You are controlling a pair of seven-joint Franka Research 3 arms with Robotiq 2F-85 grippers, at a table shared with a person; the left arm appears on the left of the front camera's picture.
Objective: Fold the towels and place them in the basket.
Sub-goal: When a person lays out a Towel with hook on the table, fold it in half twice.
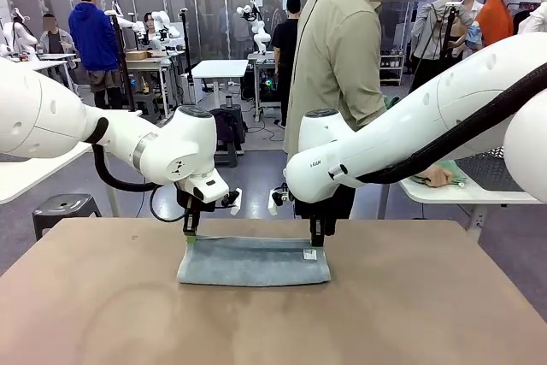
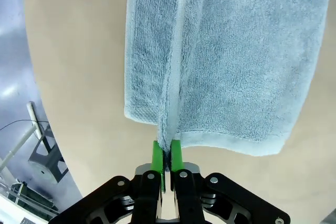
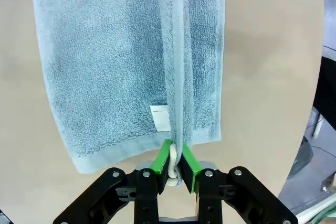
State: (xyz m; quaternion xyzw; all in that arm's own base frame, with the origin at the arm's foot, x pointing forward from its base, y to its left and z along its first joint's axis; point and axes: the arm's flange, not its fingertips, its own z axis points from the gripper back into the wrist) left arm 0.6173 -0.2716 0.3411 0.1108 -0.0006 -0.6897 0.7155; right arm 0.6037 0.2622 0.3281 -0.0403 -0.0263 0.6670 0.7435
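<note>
A pale grey-blue towel (image 1: 254, 261) lies folded lengthwise on the brown table (image 1: 273, 314), at its far middle. My left gripper (image 1: 191, 237) pinches the towel's far left corner; in the left wrist view the green pads (image 2: 158, 159) are shut on the towel's edge (image 2: 169, 124). My right gripper (image 1: 316, 244) holds the far right corner. In the right wrist view its green pads (image 3: 190, 165) are shut on the edge and the white loop (image 3: 172, 162), next to a white label (image 3: 160, 117). The basket is partly in view on the white side table at right.
A person (image 1: 342, 66) in an olive shirt stands just behind the table's far edge, between the arms, a hand resting on a white side table (image 1: 466, 190) at right. A dark stool (image 1: 61, 208) stands beyond the left corner.
</note>
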